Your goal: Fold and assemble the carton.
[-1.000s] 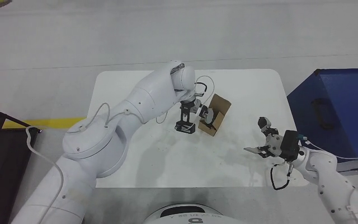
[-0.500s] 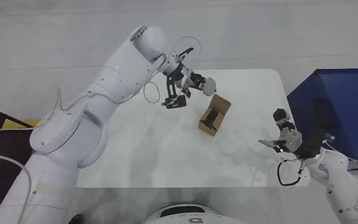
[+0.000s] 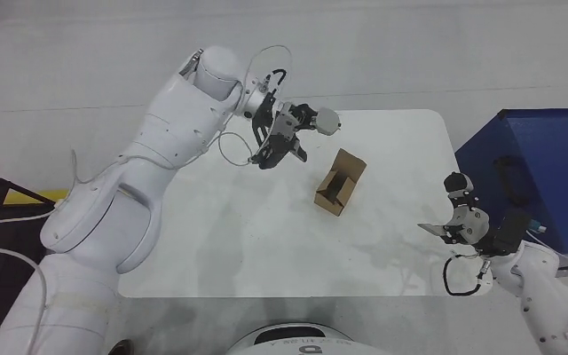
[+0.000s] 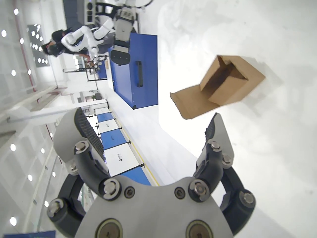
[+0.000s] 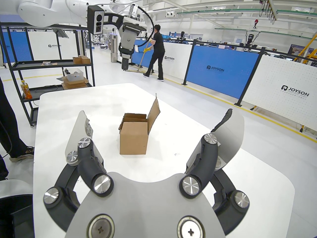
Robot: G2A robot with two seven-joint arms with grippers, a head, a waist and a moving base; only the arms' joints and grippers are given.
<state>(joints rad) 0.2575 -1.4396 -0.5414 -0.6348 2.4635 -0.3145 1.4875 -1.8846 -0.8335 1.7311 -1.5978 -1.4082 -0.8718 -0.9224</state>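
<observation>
My left tool [image 3: 282, 147] [image 4: 148, 120], jaws spread wide and gripping nothing, hangs above the white table [image 3: 266, 248] [image 4: 247, 13], close to its far edge and well apart from the carton [image 3: 340, 182] [image 4: 230, 85]. Bare table surface lies between the two. My right tool [image 3: 442, 206] [image 5: 156, 115], likewise open and empty, hovers above the table's right edge, pointed across the surface toward the carton [image 5: 133, 134], again with an unobstructed stretch of table [image 5: 99, 95] between them. A blue bin [image 3: 510, 169] stands just beyond that right edge, beside my right arm. The carton stands upright on the table, slightly right of centre and touched by neither tool. It is a small box of plain brown cardboard with flat walls and crisp corners. Its top is open: one long lid flap rises from one side, leaning slightly outward, while shorter flaps are turned partly down into the mouth, and the interior is in shadow. Each tool has two curved grey metal fingers on black linkages, and the left tool's fingers are faced with black ribbed pads [image 4: 86, 130]. The table has rounded corners and a smooth, faintly scuffed top.
</observation>
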